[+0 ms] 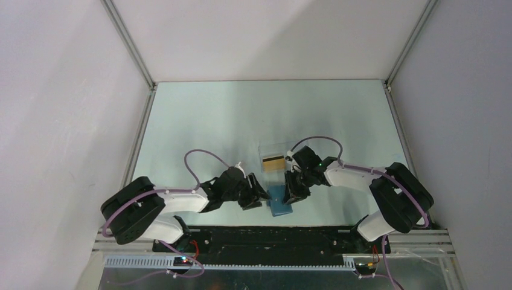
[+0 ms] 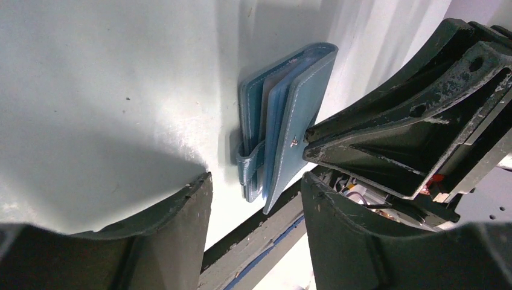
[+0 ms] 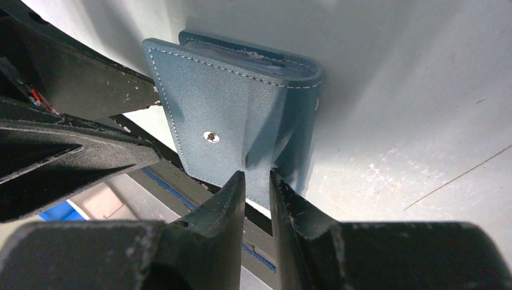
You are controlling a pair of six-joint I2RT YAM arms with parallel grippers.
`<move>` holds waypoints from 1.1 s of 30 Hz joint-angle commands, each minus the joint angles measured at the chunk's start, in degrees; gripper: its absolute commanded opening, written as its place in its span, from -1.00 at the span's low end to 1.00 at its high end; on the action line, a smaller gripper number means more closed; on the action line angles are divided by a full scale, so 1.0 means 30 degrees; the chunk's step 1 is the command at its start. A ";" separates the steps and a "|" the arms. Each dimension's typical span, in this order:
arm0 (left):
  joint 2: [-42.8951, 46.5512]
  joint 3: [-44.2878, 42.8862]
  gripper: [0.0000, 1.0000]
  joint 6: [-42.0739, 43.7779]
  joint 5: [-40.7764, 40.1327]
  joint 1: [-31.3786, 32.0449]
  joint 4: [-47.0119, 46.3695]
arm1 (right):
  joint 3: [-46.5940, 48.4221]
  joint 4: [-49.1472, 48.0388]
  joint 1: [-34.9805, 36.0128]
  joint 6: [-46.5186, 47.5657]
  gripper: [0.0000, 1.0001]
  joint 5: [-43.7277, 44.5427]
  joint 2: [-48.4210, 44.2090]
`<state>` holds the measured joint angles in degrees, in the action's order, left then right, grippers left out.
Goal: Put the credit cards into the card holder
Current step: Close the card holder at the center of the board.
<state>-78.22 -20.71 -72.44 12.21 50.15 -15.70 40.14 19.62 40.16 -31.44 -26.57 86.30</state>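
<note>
Where the two tools meet just ahead of the arm bases, your right gripper [image 3: 256, 181] is nearly closed against the front cover of the card holder [image 3: 229, 121]. Both fingertips rest on the outer face of the blue front cover, which stands raised off the rest of the wallet and creases above the fingertips. A small metal snap stud [image 3: 211, 137] sits on that cover, up and to the left of the fingertips. Your left gripper [image 2: 256, 181] stands open with nothing between its fingers. The card holder lies directly ahead of its gap on the table [image 2: 108, 90], with the clasp tab [image 2: 250, 163] nearest the tips and paler blue leaves showing inside. In that same view the right gripper reaches in from the right and touches the raised cover. Seen from above, one orange-gold credit card [image 1: 273, 161] with a black stripe lies in a clear box [image 1: 268, 148], beyond both grippers and apart from the holder.
</note>
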 commanded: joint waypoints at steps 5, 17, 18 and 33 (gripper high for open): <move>-0.0251 -0.0576 0.01 0.0643 -0.0456 -0.0135 0.0113 | 0.0501 0.0433 0.0905 0.0351 -0.48 0.3169 0.1499; -0.2204 -0.1595 -0.27 0.1013 -0.0946 0.0052 0.1756 | 0.0508 0.0868 0.1096 0.0546 -0.49 0.3551 0.1775; -0.2443 -0.1923 -0.35 0.1160 -0.0952 0.0091 0.2204 | 0.0522 0.0870 0.1105 0.0547 -0.50 0.3552 0.1826; -0.4508 -0.7304 -0.77 0.4596 -0.3402 0.1692 1.2961 | 0.0806 0.1746 0.1222 0.0766 -0.51 0.4467 0.2010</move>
<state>-88.62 -40.36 -63.83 5.50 54.00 11.42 43.99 24.36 42.54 -31.42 -22.70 88.60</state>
